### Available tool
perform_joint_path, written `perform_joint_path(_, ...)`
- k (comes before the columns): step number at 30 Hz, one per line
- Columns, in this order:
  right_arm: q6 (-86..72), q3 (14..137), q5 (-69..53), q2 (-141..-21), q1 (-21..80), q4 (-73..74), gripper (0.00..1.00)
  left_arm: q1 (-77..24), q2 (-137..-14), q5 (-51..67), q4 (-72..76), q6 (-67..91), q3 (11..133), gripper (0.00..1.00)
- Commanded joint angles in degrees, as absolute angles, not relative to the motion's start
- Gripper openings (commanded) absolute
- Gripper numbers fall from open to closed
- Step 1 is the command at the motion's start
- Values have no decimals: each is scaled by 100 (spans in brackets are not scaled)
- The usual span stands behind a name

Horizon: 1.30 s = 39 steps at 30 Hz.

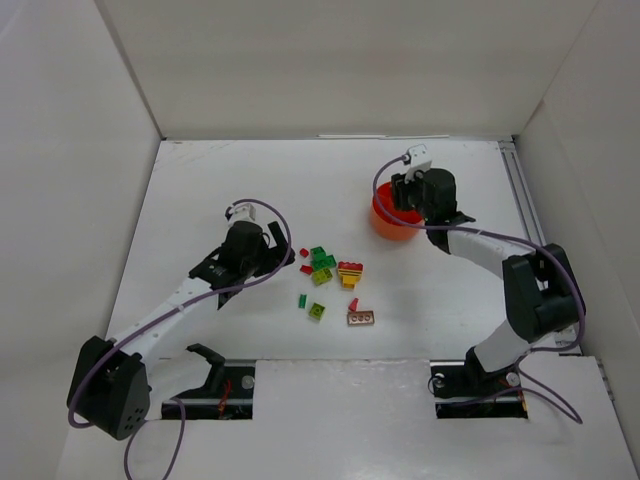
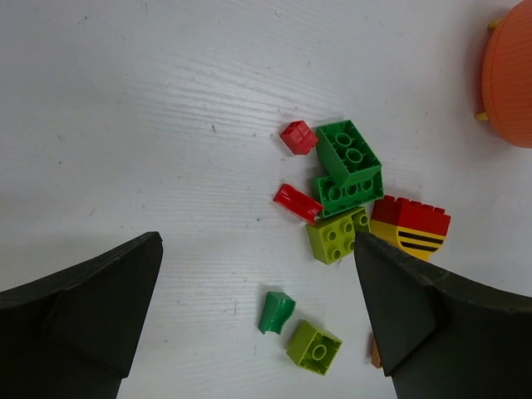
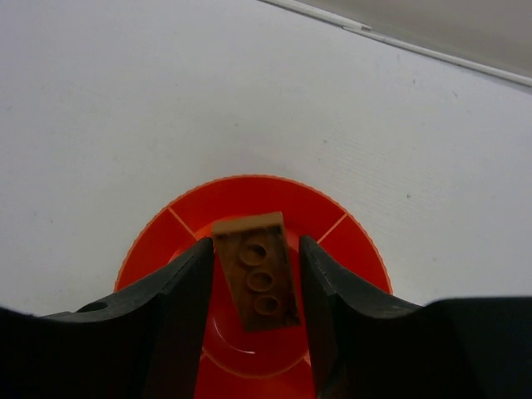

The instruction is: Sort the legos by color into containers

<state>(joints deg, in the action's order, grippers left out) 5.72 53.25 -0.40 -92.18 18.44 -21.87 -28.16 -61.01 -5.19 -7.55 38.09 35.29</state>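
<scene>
The orange bowl (image 1: 388, 222) stands at the back right; the right wrist view shows its dividers and central cup (image 3: 249, 199). My right gripper (image 1: 405, 195) hovers over it, opening around a brown brick (image 3: 256, 273) tilted between the fingers above the central cup. The loose legos lie mid-table: green bricks (image 2: 349, 166), a lime brick (image 2: 337, 235), two small red pieces (image 2: 298, 137), a red-and-yellow striped brick (image 2: 411, 229), a small green piece (image 2: 276, 312), a lime cube (image 2: 314, 347), and a brown plate (image 1: 361, 318). My left gripper (image 2: 256, 249) is open and empty, just left of the pile.
White walls enclose the table on three sides. A metal rail (image 1: 520, 200) runs along the right edge. A small red piece (image 1: 353, 304) lies beside the brown plate. The arm bases sit at the near edge.
</scene>
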Motion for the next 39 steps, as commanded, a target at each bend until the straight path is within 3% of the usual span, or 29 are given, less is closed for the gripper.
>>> perform_joint_path(1, 448, 5151, -87, -8921, 1837, -2435, 51, -2848, -5915, -562, -686, 3788, 3543, 100)
perform_joint_path(4, 448, 5080, -149, -8702, 1837, -2435, 60, -2848, -5854, -510, -686, 3788, 3542, 100)
perform_joint_path(12, 448, 4782, -439, -8017, 1837, -2435, 68, -2848, -5730, -238, -633, 3788, 3489, 100)
perform_joint_path(14, 396, 4720, -553, -7700, 1837, -2260, 72, -2848, -5791, -28, -581, 3736, 3489, 100)
perform_joint_path(15, 396, 4720, -554, -7586, 1915, -2111, 79, -2848, -5844, 52, -580, 3735, 3489, 100)
perform_joint_path(19, 211, 4781, -107, -7111, 2414, -881, 84, -2900, -6056, 176, -475, 3735, 3489, 100)
perform_joint_path(24, -307, 4466, 272, -6400, 3242, 631, 85, -2900, -6187, 491, -422, 3849, 3357, 100)
perform_joint_path(29, -168, 4228, -229, -6064, 4295, 1878, 84, -2900, -6380, 624, -351, 3850, 3208, 100)
perform_joint_path(31, -167, 4280, -159, -6204, 4517, 2600, 84, -2900, -6381, 563, -422, 3911, 3208, 100)
perform_joint_path(39, -229, 4535, -334, -7153, 5440, 3041, 81, -2953, -6434, 615, -527, 3973, 3331, 100)
